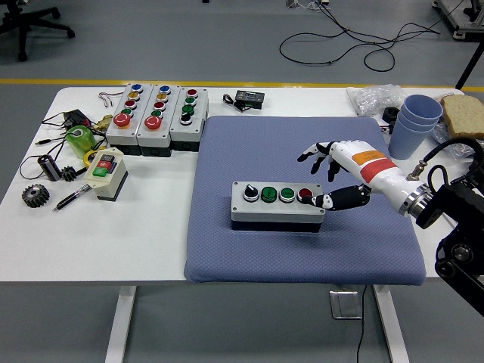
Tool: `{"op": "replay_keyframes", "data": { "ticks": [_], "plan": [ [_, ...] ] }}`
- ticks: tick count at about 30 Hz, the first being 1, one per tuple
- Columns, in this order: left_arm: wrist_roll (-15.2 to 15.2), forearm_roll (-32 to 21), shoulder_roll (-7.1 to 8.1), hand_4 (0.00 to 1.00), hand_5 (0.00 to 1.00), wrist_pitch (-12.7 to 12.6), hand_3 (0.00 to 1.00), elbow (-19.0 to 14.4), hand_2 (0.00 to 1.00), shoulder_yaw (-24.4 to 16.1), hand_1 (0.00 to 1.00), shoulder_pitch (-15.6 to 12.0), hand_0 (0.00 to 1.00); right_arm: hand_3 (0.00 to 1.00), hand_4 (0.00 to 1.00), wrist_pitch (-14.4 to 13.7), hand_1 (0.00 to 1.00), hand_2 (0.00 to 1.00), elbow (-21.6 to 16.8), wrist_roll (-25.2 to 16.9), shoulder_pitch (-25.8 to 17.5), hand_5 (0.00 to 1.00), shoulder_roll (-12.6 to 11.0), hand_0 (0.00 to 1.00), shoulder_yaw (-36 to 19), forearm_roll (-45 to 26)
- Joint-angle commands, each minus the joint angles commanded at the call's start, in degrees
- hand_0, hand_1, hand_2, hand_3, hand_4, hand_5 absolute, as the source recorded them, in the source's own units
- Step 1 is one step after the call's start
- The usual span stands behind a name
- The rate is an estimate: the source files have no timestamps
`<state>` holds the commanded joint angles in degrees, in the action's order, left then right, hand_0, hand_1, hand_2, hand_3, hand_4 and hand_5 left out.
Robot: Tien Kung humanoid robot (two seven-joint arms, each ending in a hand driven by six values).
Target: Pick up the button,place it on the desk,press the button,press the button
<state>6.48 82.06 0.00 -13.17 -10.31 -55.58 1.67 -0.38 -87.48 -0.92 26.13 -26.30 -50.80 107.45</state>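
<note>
A grey button box (277,205) lies on the blue mat (302,249). It carries a black selector knob, two green buttons and a red button (305,194) in a row. My right hand (325,175) hovers just right of the box, fingers (312,153) spread and empty. Its thumb tip lies beside the box's right end, next to the red button. The left arm is out of view.
Three grey button boxes (155,118) stand at the back left. A small box with red and green buttons (106,173), a green tape roll, a gear and a pen lie at the left. Blue cups (415,121), a plastic bag and bread sit at the back right.
</note>
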Motion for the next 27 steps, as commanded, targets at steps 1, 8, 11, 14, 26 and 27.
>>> {"op": "replay_keyframes", "data": {
  "ticks": [1, 8, 11, 14, 26, 27],
  "plan": [
    [0.0, 0.02, 0.0, 0.378, 0.71, -0.02, 0.55, 0.0, 0.682, -0.05, 0.634, 0.01, 0.603, 0.668, 0.848, 0.45, 0.002, 0.234, -0.07, 0.15, -0.22, 0.367, -0.09, 0.002, -0.03, 0.23],
    [-0.03, 0.23, 0.0, 0.378, 0.711, -0.12, 0.55, 0.0, 0.681, -0.3, 0.634, 0.06, 0.603, 0.663, 0.847, 2.63, 0.002, 0.219, 0.19, 0.89, -0.81, 0.39, -0.23, 0.002, 0.44, 0.93],
    [0.09, 0.61, 0.0, 0.379, 0.713, -0.04, 0.55, 0.0, 0.683, -0.41, 0.635, 0.11, 0.603, 0.662, 0.848, 2.8, 0.002, 0.216, 0.73, 0.91, -0.73, 0.417, 0.13, 0.002, 0.55, 1.44],
    [0.12, 0.68, 0.0, 0.379, 0.713, -0.04, 0.55, 0.0, 0.683, -0.51, 0.635, 0.06, 0.603, 0.662, 0.848, 2.91, 0.002, 0.216, 0.86, 0.85, -0.65, 0.417, 0.28, 0.002, 0.77, 1.4],
    [0.27, 1.2, 0.0, 0.379, 0.712, 0.12, 0.551, 0.0, 0.682, -0.65, 0.634, 0.03, 0.603, 0.655, 0.846, 3.93, 0.002, 0.215, 2.42, 1.18, -0.82, 0.42, 0.21, 0.002, 1.08, 0.67],
    [0.3, 1.36, 0.0, 0.379, 0.712, 0.15, 0.551, 0.0, 0.682, -0.73, 0.634, 0.01, 0.603, 0.655, 0.846, 4.03, 0.002, 0.215, 2.63, 1.25, -0.83, 0.42, 0.24, 0.002, 1.11, 0.63]
  ]
}}
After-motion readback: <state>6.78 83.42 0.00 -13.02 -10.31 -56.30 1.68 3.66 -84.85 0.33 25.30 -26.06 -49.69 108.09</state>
